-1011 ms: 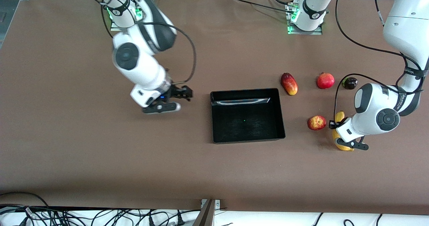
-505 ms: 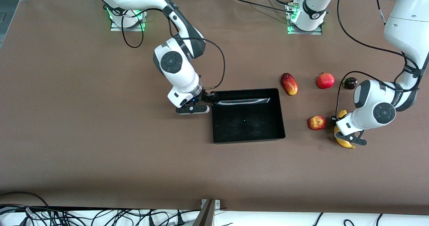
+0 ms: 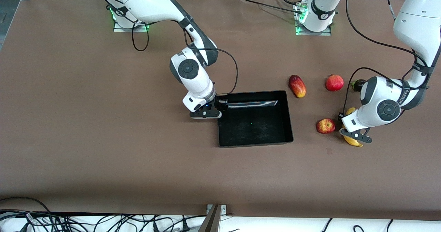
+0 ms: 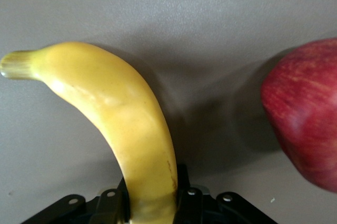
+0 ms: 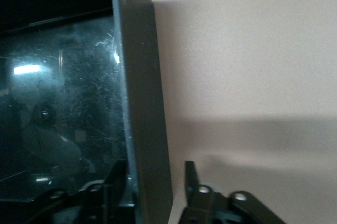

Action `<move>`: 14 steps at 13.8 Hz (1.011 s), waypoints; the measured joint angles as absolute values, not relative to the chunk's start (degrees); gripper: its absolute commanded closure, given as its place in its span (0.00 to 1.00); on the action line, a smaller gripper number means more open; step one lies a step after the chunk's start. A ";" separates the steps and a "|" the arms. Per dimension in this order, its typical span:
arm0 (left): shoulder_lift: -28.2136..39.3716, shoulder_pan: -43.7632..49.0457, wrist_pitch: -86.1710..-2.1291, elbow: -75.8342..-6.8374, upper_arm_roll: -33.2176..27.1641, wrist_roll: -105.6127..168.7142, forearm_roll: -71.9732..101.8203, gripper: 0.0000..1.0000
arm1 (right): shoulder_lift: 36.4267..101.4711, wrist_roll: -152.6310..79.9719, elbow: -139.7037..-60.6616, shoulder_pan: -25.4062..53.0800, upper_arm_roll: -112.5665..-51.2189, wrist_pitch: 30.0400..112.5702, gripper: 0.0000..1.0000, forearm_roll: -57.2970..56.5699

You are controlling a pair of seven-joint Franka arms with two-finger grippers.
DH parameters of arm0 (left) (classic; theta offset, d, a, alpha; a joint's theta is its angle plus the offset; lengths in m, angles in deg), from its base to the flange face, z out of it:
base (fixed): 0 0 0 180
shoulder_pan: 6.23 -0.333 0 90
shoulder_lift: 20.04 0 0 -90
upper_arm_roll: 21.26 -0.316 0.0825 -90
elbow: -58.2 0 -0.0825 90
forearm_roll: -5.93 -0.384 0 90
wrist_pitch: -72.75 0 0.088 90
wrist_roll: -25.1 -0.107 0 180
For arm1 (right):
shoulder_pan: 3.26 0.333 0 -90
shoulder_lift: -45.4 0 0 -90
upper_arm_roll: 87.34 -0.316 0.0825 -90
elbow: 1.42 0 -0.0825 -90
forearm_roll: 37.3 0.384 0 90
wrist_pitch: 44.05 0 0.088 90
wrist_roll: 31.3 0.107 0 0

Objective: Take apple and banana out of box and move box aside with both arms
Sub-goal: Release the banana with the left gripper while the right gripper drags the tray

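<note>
My R gripper (image 3: 214, 108) straddles the box (image 3: 255, 118) wall at the corner toward the R arm's end, one finger inside, one outside. In the R wrist view the wall (image 5: 145, 129) sits between my fingers w/ a gap on the outer side, so jaws not seated: can't tell if I'm pinching yet. To do this well: close square on the wall, deep enough that the rim doesn't slip, and wait for the other arm before dragging, else the box prob. pivots.

My L gripper (image 3: 351, 135) is pressed together on the banana (image 4: 126, 124), which looks to be at table level just beside the apple (image 3: 325, 125), well apart from the box. It needs to let go and come to the box's other end wall.

Looks: box black, glossy, scuffed inside, low walls, empty. Banana yellow, curved, greenish stem tip. Apple red w/ yellow patches. Farther out from the L gripper: mango (image 3: 297, 85), pomegranate (image 3: 334, 82), a dark fruit (image 3: 358, 84).
</note>
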State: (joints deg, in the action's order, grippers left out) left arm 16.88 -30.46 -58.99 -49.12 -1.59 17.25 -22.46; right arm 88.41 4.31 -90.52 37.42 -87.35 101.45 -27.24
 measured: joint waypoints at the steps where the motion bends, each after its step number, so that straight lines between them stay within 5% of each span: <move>1: 16.80 -30.46 -59.04 -49.26 -1.62 17.11 -22.66 0.00 | 88.49 4.49 -90.47 37.37 -87.11 101.58 1.00 -27.24; 7: 15.17 -30.59 -58.44 -49.15 -2.92 16.58 -20.89 0.00 | 87.58 4.37 -89.29 34.32 -85.76 99.80 1.00 -27.41; 14: -2.44 -20.87 -29.80 -33.48 -7.34 18.68 1.42 0.00 | 76.47 -8.37 -88.65 24.46 -84.94 77.28 1.00 -27.52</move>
State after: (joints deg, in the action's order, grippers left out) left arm -2.44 -20.87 -29.80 -33.48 -7.34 18.68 1.42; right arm 76.47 -8.37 -88.65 24.46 -84.94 77.28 -27.52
